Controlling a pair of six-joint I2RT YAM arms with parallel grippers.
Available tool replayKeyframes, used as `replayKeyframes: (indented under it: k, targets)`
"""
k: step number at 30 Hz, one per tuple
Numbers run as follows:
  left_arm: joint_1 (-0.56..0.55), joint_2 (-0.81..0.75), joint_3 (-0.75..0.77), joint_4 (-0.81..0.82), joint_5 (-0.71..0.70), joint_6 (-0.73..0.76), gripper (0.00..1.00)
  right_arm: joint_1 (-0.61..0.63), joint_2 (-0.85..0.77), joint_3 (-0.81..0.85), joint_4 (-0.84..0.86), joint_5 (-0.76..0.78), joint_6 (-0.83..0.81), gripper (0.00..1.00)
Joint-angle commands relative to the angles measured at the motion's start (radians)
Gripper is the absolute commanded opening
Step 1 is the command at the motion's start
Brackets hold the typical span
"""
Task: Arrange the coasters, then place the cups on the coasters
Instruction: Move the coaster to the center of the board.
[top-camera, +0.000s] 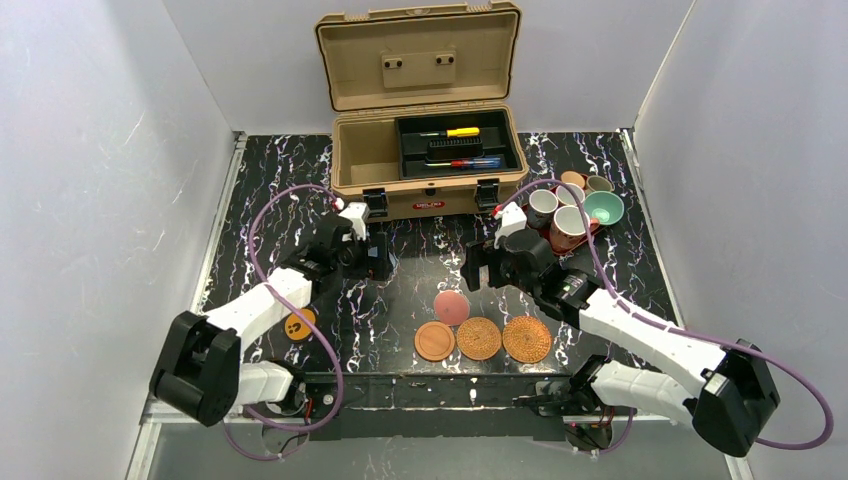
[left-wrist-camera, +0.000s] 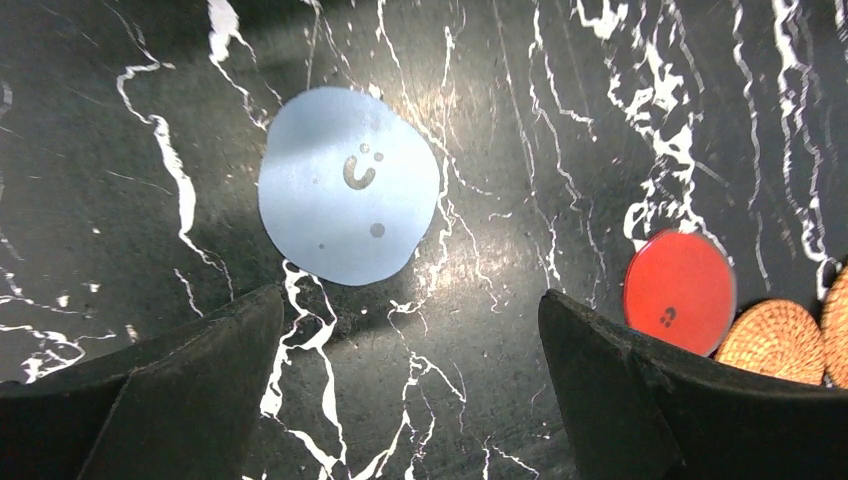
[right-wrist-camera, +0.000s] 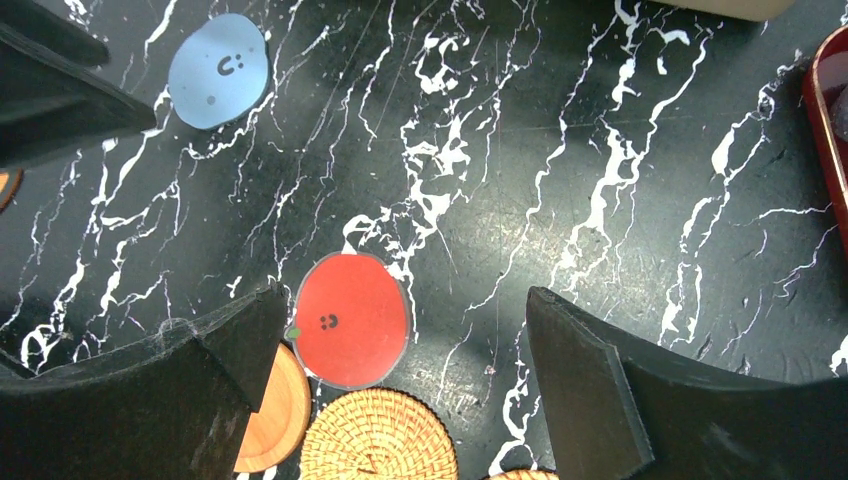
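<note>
Arranging step: left gripper (left-wrist-camera: 410, 300) wide open, empty, over flat blue-grey round coaster (left-wrist-camera: 348, 185); next, lower and pinch it. Right gripper (right-wrist-camera: 407, 300) open, empty.

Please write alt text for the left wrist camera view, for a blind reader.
A blue-grey coaster lies flat on a black marbled table, just beyond the open left gripper. At right, a red coaster sits beside a woven coaster.

Coasters (top-camera: 479, 338): six (two woven); cups (top-camera: 569, 222): six; toolbox (top-camera: 430, 198): one.
</note>
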Motion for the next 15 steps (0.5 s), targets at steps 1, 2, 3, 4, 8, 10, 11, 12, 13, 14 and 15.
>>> replayKeyframes:
  k: [1, 2, 3, 4, 8, 10, 11, 12, 13, 14, 15]
  targets:
    - [-0.007, 0.061, 0.03, 0.004, 0.041, 0.047, 0.98, -0.004, -0.042, -0.001, 0.01, 0.011, 0.005, 0.98]
    - [-0.008, 0.069, 0.026, 0.012, 0.044, 0.051, 0.98, -0.005, -0.045, -0.001, 0.008, 0.011, 0.005, 0.98]
    - [-0.007, 0.073, 0.018, 0.053, 0.048, 0.061, 0.98, -0.005, -0.048, -0.001, 0.007, 0.012, 0.007, 0.98]
    - [-0.007, 0.074, 0.011, 0.077, 0.057, 0.07, 0.98, -0.005, -0.052, 0.0, 0.005, 0.011, 0.007, 0.98]
    - [-0.007, 0.108, 0.011, 0.102, 0.041, 0.092, 0.98, -0.005, -0.064, -0.002, 0.006, 0.016, 0.01, 0.98]
    - [-0.007, 0.131, 0.016, 0.107, 0.044, 0.096, 0.98, -0.005, -0.066, -0.003, 0.01, 0.016, 0.012, 0.98]
    - [-0.007, 0.142, 0.018, 0.11, 0.044, 0.092, 0.98, -0.005, -0.067, -0.004, 0.012, 0.016, 0.013, 0.99]
    - [-0.008, 0.156, 0.019, 0.11, 0.039, 0.086, 0.98, -0.005, -0.068, -0.004, 0.012, 0.016, 0.013, 0.98]
    - [-0.007, 0.166, 0.019, 0.111, 0.03, 0.078, 0.98, -0.005, -0.068, -0.004, 0.014, 0.015, 0.014, 0.98]
    - [-0.008, 0.172, 0.017, 0.113, 0.022, 0.071, 0.98, -0.005, -0.068, -0.003, 0.014, 0.016, 0.014, 0.98]
    - [-0.007, 0.175, 0.014, 0.115, 0.014, 0.062, 0.98, -0.005, -0.07, -0.003, 0.014, 0.016, 0.014, 0.98]
